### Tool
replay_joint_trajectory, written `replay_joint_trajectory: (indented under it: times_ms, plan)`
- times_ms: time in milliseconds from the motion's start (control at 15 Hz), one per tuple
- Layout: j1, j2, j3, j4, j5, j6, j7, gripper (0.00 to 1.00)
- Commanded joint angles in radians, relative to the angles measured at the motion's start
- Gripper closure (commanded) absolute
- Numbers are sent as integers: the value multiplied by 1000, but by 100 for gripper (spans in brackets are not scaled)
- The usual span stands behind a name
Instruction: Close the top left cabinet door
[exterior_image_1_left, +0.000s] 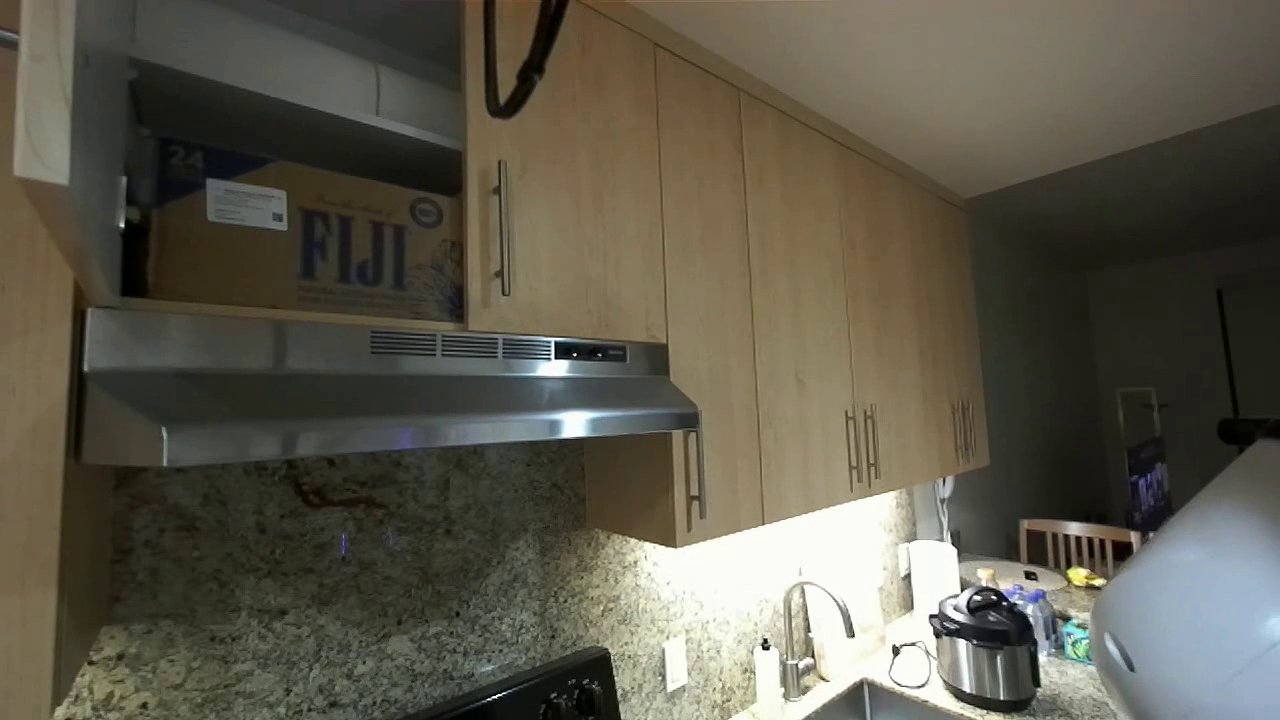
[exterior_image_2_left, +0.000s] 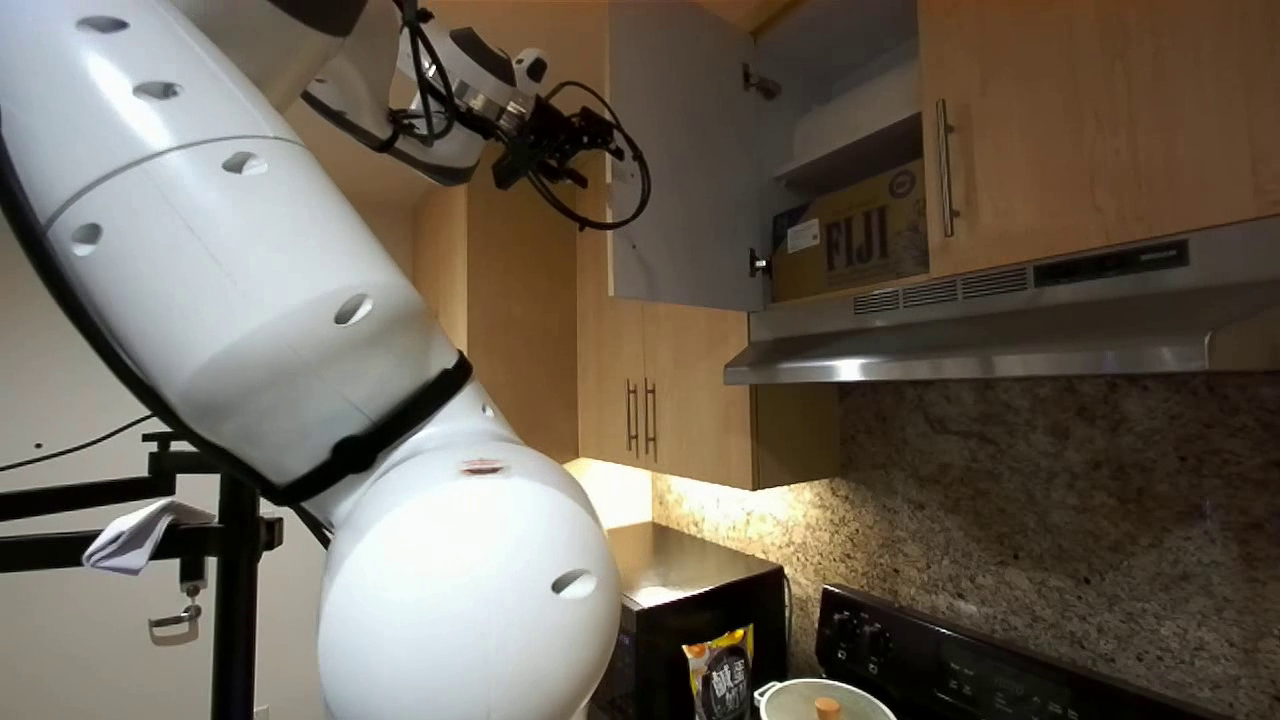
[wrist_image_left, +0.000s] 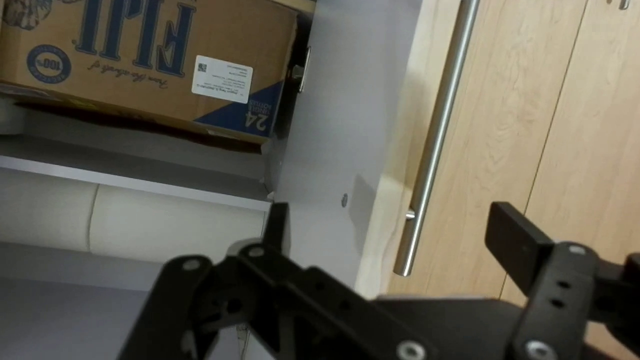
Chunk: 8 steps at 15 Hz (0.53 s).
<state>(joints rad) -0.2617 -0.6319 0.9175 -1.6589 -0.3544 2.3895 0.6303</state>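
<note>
I can see the top left cabinet door wide open, baring the Fiji box; none of the closing looks done. The end effector hovers near the door's handle, jaws apart, gripping nothing, so the full swing seems left

This is a household-style kitchen. Light-wood wall cabinets sit above and beside a steel range hood, with a speckled stone backsplash below it. A lidded pot sits near a black stove control panel. A curved faucet rises beside a sink, a pressure cooker stands nearby, and a wooden chair shows farther back.
</note>
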Motion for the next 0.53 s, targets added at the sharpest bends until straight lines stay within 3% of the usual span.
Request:
replay_joint_trajectory:
  times_ms: [0, 467]
  plan:
    - [-102, -21, 39, 22, -24, 41, 58, 0]
    - [-206, -69, 45, 39, -11, 19, 90, 0]
